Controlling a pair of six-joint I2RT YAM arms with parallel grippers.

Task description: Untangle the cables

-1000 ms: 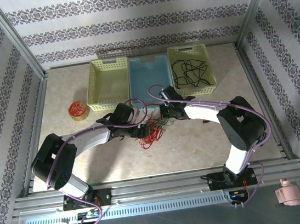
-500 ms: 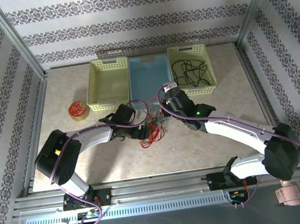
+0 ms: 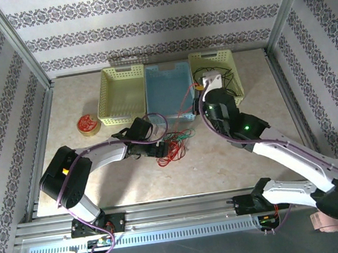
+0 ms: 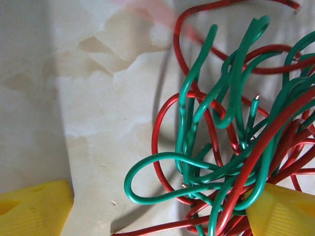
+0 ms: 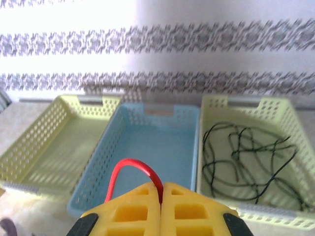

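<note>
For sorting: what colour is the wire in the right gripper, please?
Red wire, clearest in the right wrist view.

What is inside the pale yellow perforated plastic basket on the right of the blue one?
Thin black cables lie in loose loops on the floor of that pale yellow plastic basket. Nothing else shows. In the top view the right arm covers its left part.

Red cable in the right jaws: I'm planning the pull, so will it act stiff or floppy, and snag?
Probably floppy yet springy: the red cable holds a tight arch above the right gripper's shut jaws. Likely to snag: red and green strands interlace in the tangle.
</note>
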